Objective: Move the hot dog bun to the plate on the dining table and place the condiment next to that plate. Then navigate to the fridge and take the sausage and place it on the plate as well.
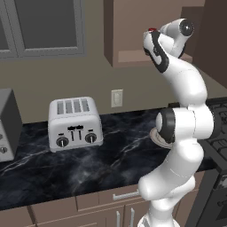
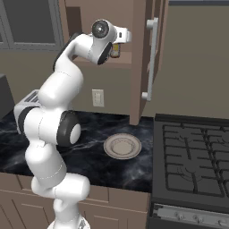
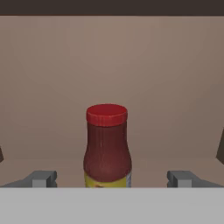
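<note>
The condiment [image 3: 107,148] is a dark red bottle with a red cap and a yellow label. It stands upright on a shelf inside an open wall cabinet. My gripper [image 3: 112,179] is level with it and open, one fingertip [image 3: 41,178] far to each side, touching nothing. In the right base view the gripper [image 2: 119,44] is raised to the cabinet shelf with the condiment [image 2: 116,51] right at it. The left base view shows the bottle's red cap [image 1: 152,30] past my wrist. A round beige plate [image 2: 122,146] lies bare on the black counter below.
The cabinet door [image 2: 150,62] hangs open to the right of my hand. A white toaster [image 1: 75,123] stands on the counter at the left, with a grey appliance [image 1: 6,124] beyond it. A black stove [image 2: 192,152] adjoins the counter at the right.
</note>
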Tool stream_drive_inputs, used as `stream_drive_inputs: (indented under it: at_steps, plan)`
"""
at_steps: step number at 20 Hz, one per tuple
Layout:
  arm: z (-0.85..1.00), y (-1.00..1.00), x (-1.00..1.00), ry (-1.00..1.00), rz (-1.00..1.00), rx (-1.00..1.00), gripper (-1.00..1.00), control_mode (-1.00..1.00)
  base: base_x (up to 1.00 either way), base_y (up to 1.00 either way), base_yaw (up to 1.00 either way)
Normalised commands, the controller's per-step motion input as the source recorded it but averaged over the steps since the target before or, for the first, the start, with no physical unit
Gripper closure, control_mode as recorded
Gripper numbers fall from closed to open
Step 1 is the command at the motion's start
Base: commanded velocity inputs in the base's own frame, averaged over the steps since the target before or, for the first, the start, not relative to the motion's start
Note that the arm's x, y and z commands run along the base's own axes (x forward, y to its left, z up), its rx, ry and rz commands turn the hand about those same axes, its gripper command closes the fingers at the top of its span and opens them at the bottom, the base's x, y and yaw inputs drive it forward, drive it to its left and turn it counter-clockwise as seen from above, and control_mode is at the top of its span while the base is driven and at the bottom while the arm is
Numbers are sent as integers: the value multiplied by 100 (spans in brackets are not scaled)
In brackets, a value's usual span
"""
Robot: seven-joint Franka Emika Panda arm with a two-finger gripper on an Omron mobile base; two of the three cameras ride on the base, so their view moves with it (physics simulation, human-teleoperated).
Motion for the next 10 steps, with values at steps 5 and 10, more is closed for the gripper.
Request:
stream_drive_inputs:
  at_steps: [5,10]
  plan:
    - [-2,0,25,5,0,0,-100,-100,0,0,0]
    - [-6,3,26,4,0,0,-100,-100,0,0,0]
